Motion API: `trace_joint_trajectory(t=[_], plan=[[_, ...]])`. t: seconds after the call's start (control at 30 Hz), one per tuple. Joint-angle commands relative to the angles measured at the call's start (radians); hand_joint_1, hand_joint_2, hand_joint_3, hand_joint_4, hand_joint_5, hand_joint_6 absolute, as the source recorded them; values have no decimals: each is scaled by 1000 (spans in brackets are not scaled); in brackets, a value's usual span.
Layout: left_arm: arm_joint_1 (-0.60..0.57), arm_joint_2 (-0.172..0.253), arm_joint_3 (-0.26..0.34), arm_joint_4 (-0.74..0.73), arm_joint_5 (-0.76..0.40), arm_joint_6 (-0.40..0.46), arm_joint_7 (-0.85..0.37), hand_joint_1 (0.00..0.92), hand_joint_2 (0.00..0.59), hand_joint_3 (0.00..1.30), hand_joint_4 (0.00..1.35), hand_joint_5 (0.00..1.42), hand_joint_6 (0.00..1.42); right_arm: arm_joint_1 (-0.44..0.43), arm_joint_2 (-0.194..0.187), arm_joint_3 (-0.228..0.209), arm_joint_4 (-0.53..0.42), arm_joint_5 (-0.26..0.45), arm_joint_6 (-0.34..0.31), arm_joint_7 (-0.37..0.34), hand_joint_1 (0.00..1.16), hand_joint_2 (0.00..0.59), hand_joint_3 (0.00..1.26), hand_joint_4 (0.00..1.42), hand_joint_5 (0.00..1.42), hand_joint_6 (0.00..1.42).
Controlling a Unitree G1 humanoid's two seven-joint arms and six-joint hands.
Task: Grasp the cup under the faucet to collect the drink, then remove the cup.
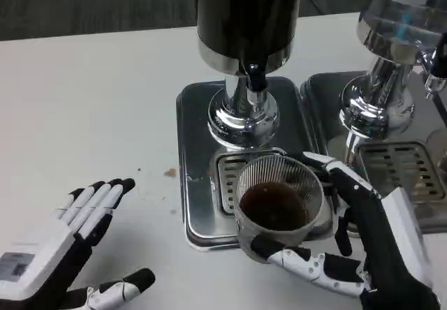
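Ribbed translucent cup (279, 200), round, upright with mouth up, holds dark liquid and is held above the steel drip tray (199, 184) below the black faucet (255, 78). Right hand (353, 244) wraps the cup; left hand (77, 247) hovers spread and unladen above the tabletop (91, 114), left of the tray.

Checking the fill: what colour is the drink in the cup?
Dark brown, in the ribbed clear plastic cup that the right hand holds; head view.
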Motion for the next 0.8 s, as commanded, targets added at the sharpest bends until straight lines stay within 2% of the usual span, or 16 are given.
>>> trace_joint_trajectory(t=[0.03, 0.8], plan=[[20, -5, 7, -15, 9, 9, 2, 0, 138, 0, 0, 0, 0, 10, 10, -6, -51, 21, -48, -2, 920, 142, 621, 698, 984, 1383], [16, -6, 6, -8, -7, 10, -5, 0, 142, 0, 0, 0, 0, 5, 25, -7, -55, 18, -47, 3, 920, 142, 625, 706, 996, 1399]])
